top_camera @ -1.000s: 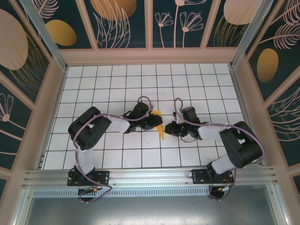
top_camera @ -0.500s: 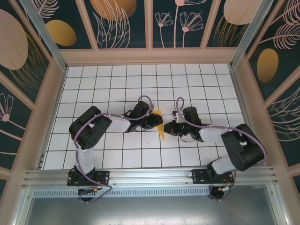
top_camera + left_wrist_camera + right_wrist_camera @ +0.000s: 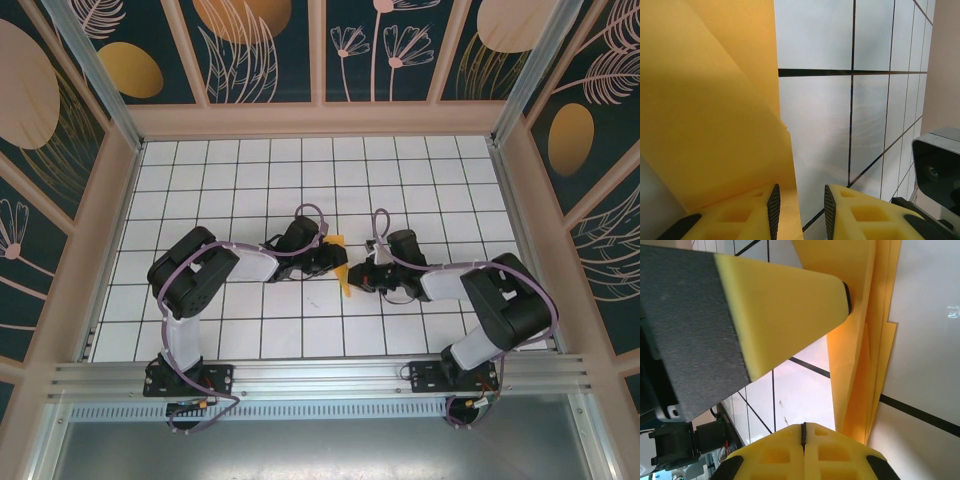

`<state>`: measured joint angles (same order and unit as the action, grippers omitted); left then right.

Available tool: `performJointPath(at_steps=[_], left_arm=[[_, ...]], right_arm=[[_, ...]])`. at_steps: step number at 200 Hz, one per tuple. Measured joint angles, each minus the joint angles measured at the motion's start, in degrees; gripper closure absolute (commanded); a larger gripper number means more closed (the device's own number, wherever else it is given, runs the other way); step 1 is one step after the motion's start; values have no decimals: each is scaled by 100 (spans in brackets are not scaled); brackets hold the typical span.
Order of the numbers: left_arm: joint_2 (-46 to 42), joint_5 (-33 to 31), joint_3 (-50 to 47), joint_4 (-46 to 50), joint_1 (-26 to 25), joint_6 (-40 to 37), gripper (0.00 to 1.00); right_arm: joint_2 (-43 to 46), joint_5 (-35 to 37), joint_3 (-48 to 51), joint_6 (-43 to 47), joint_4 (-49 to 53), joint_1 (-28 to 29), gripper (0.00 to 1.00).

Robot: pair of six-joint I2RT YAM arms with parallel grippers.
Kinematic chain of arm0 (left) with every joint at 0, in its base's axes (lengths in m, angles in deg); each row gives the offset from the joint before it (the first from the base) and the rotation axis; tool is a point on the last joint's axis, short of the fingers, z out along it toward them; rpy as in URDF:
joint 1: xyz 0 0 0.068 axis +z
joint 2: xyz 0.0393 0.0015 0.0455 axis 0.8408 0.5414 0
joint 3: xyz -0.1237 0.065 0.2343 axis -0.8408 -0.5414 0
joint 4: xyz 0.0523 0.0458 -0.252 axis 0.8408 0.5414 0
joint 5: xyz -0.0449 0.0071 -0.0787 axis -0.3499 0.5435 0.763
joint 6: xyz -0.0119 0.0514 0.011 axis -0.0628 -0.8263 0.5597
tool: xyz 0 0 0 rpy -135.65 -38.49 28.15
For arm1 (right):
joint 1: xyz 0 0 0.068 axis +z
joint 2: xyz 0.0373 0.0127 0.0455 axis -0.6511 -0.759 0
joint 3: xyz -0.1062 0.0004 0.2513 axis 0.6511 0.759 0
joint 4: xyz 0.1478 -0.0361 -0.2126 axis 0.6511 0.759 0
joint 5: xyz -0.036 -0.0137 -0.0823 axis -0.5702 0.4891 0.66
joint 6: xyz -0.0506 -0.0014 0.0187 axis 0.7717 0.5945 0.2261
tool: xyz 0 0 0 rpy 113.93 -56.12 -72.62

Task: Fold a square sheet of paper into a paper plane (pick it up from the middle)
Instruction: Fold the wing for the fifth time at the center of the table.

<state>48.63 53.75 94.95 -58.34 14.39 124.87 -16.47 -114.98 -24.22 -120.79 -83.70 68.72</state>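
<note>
The orange-yellow paper (image 3: pixel 343 267) is folded into a narrow pointed strip with several layers and lies mid-table between the two grippers. My left gripper (image 3: pixel 333 260) reaches it from the left. In the left wrist view the jaws of the left gripper (image 3: pixel 800 212) stand apart, and the paper (image 3: pixel 715 115) rises along the left finger, its edge inside the gap. My right gripper (image 3: pixel 364 272) sits just right of the paper. In the right wrist view the right gripper (image 3: pixel 803 432) is shut with nothing between its pads, and the layered paper (image 3: pixel 860 365) runs past its right side.
The white grid table (image 3: pixel 250 170) is boxed in by wooden walls (image 3: pixel 320 120) on three sides and an aluminium rail (image 3: pixel 320 375) at the near edge. The left gripper's foam finger (image 3: pixel 785 305) presses close to the paper. The right wrist's camera housing (image 3: pixel 940 160) sits near.
The right gripper has crept a little left toward the paper and its arm has folded in closer. The left arm and the paper have barely moved.
</note>
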Motion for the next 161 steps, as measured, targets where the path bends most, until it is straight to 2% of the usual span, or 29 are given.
performJointPath(at_steps=[46, 88, 119, 161], left_arm=[[9, 28, 33, 50, 0, -2, 67], [20, 46, 39, 55, 0, -24, 67], [22, 44, 39, 55, 0, -42, 67], [24, 46, 55, 90, -4, -42, 67]], right_arm=[[-518, -7, -4, -2, -46, -4, 95], [-603, -131, -35, -2, -44, -61, 96], [-584, -107, -155, 87, 269, -63, 95], [-133, 109, -181, 136, 881, -24, 95]])
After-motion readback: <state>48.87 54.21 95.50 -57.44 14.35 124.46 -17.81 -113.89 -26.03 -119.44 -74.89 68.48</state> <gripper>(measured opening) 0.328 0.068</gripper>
